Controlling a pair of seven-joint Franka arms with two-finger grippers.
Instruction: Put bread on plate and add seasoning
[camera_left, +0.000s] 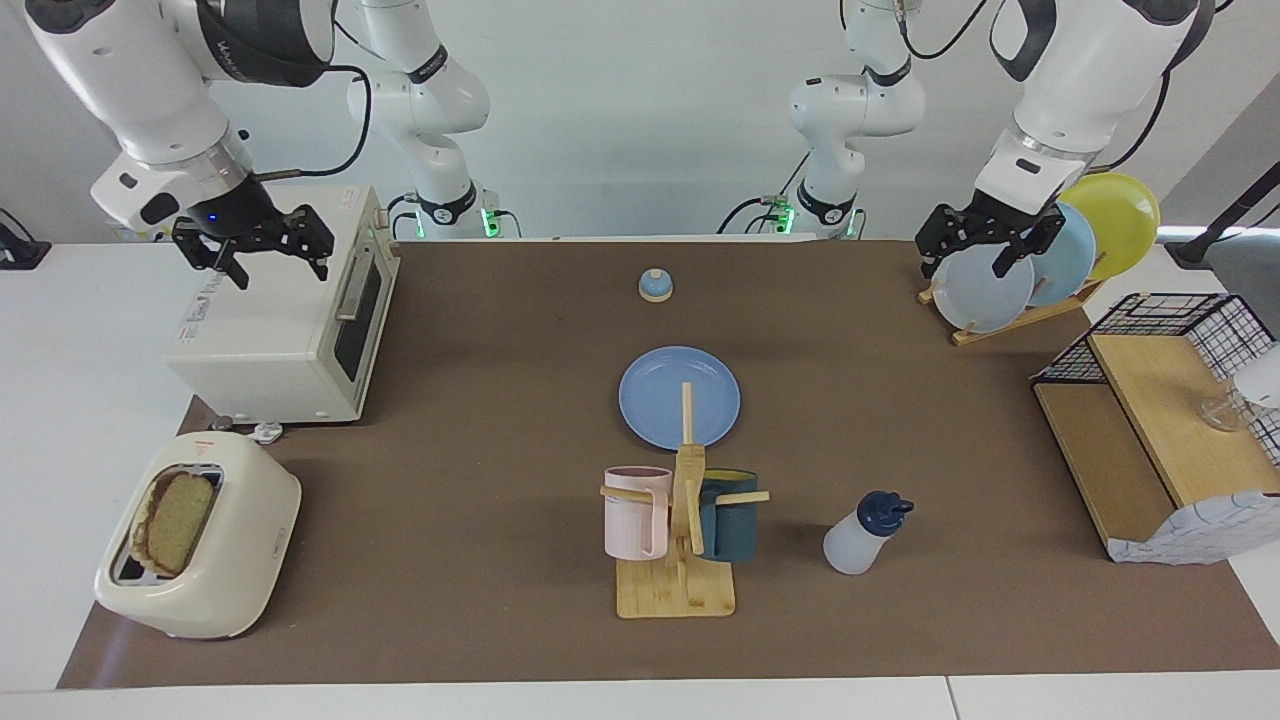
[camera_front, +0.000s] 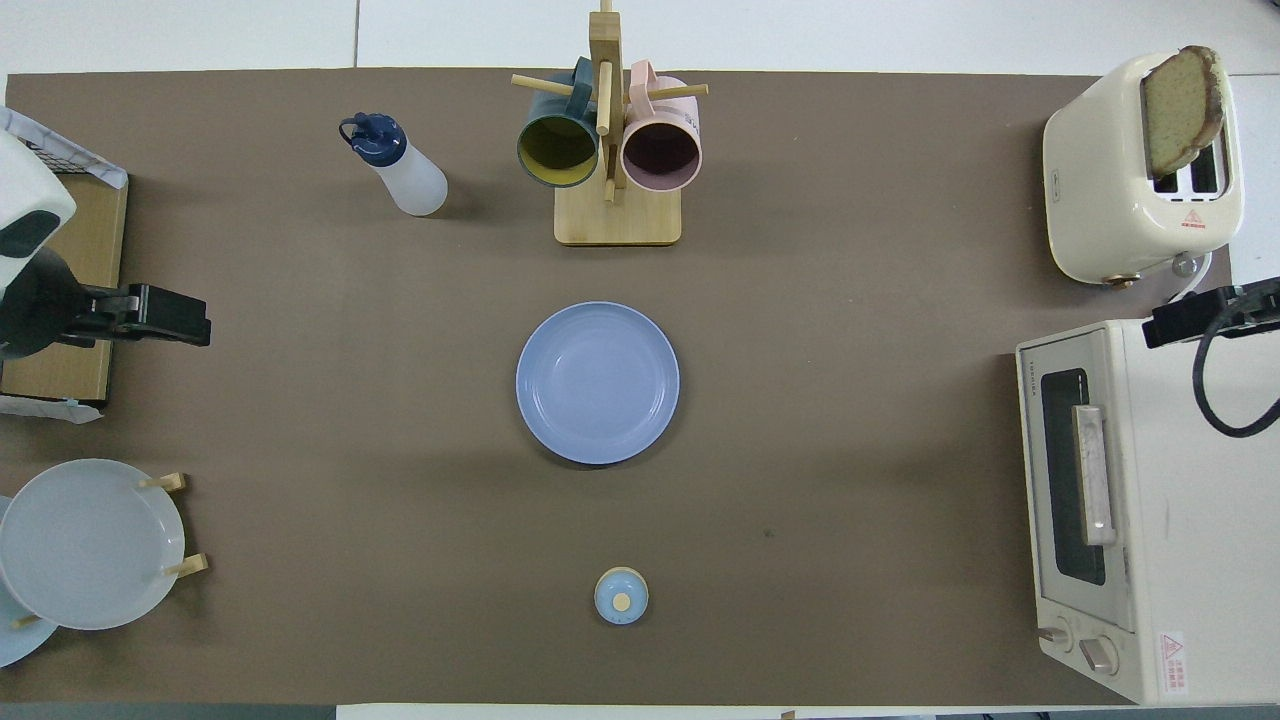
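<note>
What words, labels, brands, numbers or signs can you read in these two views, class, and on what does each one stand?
Toaster oven: brand word on the door frame's top corner, too small to read.
Toaster oven: red-and-white sticker near the knobs and printed label on its side, both unreadable.
Toaster holding the bread: red triangle warning sign on top, its text unreadable; small logo on its side, unreadable.
Right arm: lettering on the black band, cut off and unreadable.
Nothing else carries text.

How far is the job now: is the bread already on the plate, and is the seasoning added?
Nothing is done yet. The bread stands in the toaster, the blue plate lies bare, and the seasoning bottle stands untouched beside the mug rack. Nothing is in hand: the right gripper hangs open over the oven, the left gripper open over the table.
</note>
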